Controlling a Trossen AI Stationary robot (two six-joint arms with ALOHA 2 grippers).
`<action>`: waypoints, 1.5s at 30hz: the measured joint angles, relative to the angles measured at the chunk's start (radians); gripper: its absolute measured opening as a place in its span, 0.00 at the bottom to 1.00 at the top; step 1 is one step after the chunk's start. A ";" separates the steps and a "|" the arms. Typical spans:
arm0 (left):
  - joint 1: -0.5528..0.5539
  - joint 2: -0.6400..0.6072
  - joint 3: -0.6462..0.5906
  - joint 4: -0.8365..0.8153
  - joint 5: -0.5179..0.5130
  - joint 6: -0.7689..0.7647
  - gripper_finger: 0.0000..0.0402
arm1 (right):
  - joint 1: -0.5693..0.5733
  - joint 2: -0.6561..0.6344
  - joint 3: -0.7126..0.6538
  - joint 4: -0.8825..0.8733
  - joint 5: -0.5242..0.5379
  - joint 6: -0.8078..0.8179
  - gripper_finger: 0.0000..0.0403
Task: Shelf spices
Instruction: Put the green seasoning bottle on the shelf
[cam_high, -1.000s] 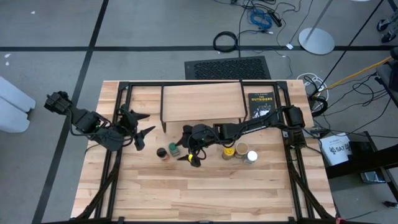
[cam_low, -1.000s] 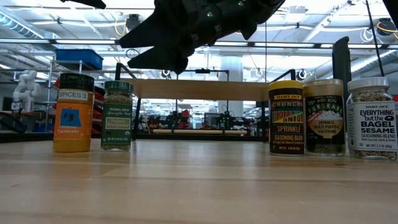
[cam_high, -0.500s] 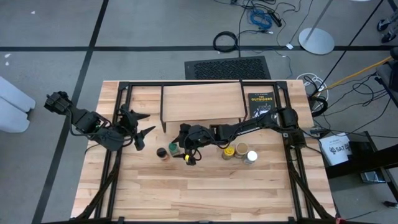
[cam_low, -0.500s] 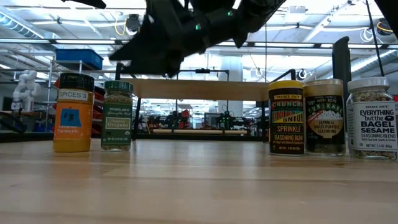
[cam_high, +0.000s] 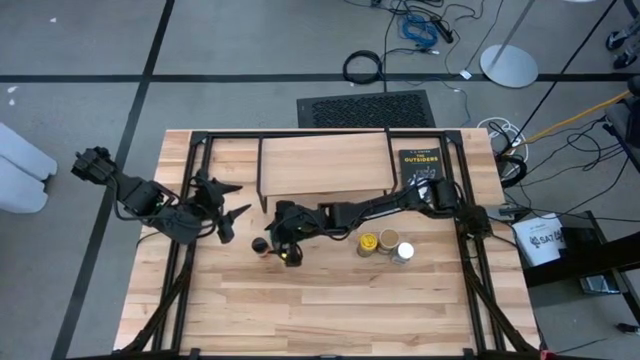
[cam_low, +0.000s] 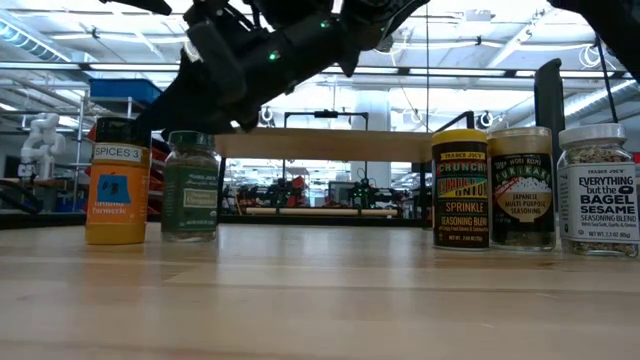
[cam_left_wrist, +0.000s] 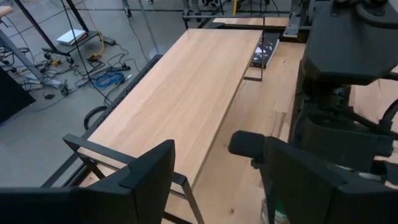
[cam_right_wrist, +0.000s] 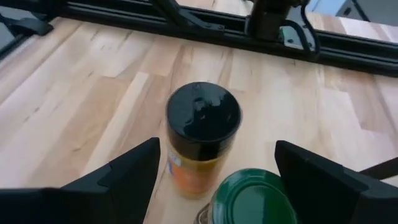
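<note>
Green-lid jar (cam_right_wrist: 254, 198) upright, directly under right hand (cam_right_wrist: 214, 168), fingers spread astride; left hand (cam_high: 228, 217) spread, farther off.

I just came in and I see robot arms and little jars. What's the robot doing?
It is putting spice jars on the shelf, which has no jars on it yet. The right gripper, fingers open, hangs over the green-lid jar and the dark-lid jar, holding nothing. The left gripper waits open near the table's left side. Three more jars stand in a row on the table.
</note>
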 joint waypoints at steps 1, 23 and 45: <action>0.000 0.003 0.000 0.002 0.003 0.000 0.64 | 0.000 0.000 0.003 -0.011 -0.005 0.000 0.76; 0.000 0.033 0.000 0.000 0.011 0.008 0.64 | 0.010 -0.030 -0.001 -0.123 0.048 0.007 0.76; 0.000 0.033 0.000 0.000 0.011 0.009 0.64 | -0.010 -0.070 0.000 -0.233 0.013 -0.053 0.74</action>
